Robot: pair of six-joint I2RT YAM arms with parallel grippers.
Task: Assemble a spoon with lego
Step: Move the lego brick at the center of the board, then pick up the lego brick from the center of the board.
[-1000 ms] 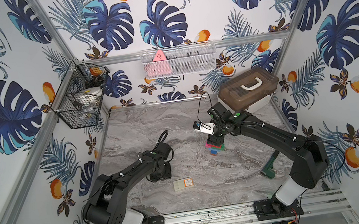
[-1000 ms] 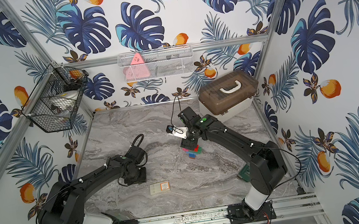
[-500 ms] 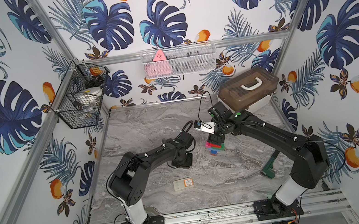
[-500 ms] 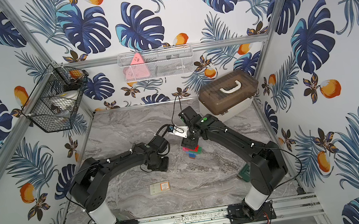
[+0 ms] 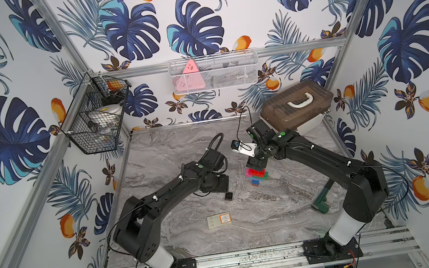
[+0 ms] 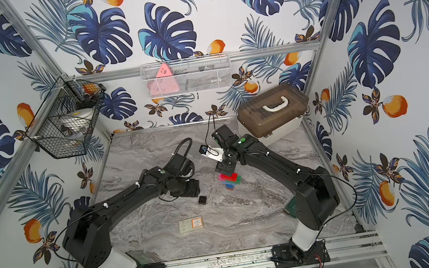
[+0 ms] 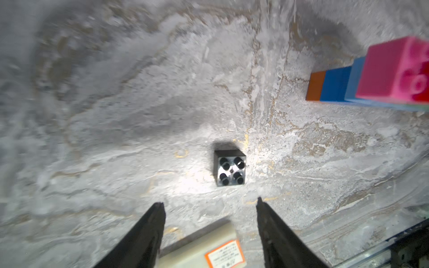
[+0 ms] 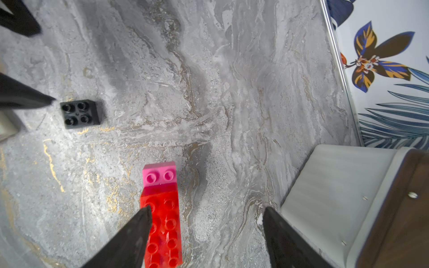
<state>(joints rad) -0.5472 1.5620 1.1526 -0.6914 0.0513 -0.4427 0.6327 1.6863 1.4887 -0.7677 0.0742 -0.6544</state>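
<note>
Two black robot arms reached over a grey marble-patterned desk. The left pincer hung with its jaws apart and nothing between them, its tips just short of a loose black lego brick sitting studs up on the desk. Near that brick stood the part-built spoon, with its narrow orange-and-blue stem lowest and wider blue, green, red and pink bricks above. The right pincer hovered over its head, jaws wide apart and gripping nothing, one finger crossing the red brick. A flat beige box with an orange label lay nearer the arm bases, and a dark green handled tool lay beside the right arm
</note>
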